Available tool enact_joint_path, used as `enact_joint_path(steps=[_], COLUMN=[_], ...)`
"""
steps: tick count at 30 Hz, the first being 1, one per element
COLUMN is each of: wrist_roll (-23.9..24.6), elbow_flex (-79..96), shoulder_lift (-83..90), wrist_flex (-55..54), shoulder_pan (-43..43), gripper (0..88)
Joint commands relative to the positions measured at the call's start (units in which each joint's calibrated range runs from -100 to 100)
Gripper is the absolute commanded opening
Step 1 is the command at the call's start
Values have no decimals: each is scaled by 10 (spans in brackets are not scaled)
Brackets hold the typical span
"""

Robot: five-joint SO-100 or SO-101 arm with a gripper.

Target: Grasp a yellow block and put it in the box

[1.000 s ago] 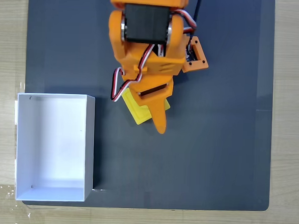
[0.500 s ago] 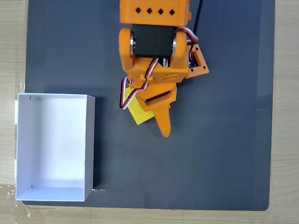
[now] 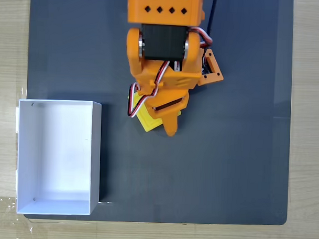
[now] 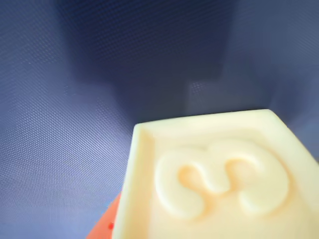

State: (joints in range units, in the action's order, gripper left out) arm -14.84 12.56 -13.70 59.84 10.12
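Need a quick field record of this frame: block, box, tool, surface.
yellow block: under the orange tool, right of the box in the fixed view; a raised "3" faces the wrist view
box: white, open, nothing in it, at the mat's left edge
tool state: cannot tell
surface: dark mat on a wooden table

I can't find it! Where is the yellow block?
In the fixed view the yellow block sits on the dark mat near the middle, tucked under the orange gripper, right of the white box.
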Motion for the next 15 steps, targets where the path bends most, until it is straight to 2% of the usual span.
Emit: enact_joint_path(steps=[1, 4, 15], wrist_roll=[-2, -2, 4], elbow_flex=[-23, -23, -73], shoulder_lift=[2, 3, 30], wrist_flex=[0, 0, 0], shoulder_pan=[7, 7, 1], gripper=[176, 134, 133])
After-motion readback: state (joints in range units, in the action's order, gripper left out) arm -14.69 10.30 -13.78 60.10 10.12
